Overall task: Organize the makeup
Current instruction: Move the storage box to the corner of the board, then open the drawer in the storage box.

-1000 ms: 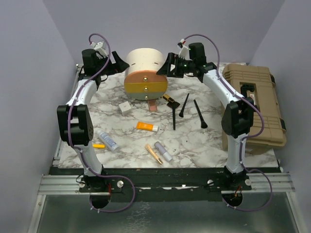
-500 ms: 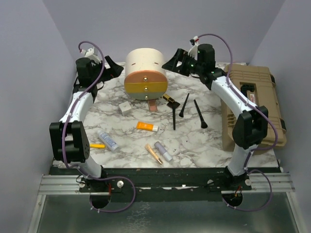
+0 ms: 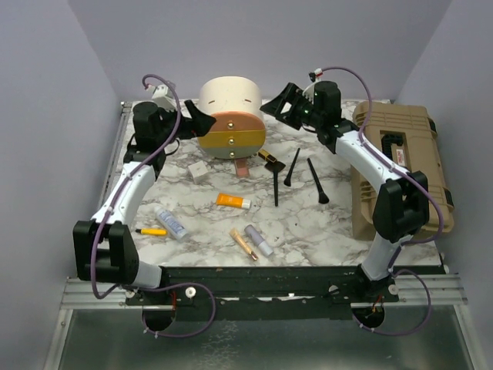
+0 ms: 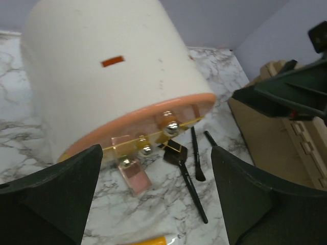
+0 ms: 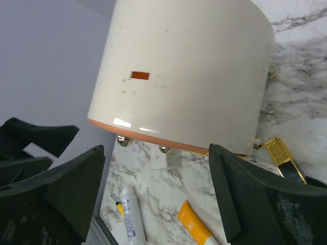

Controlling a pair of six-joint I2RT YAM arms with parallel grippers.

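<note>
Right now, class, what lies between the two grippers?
The round case stands between the left gripper and the right gripper, as the top view shows.

Makeup [image 3: 233, 202] scattered flat: brushes [image 3: 276, 187], tubes [image 3: 259, 240], palette [image 3: 243, 168], cube [image 3: 199, 171].

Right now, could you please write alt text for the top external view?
Both open, the left end effector and right end effector flank a round cream-and-orange case on a marble table. Makeup lies scattered in front; a toolbox sits right.
</note>
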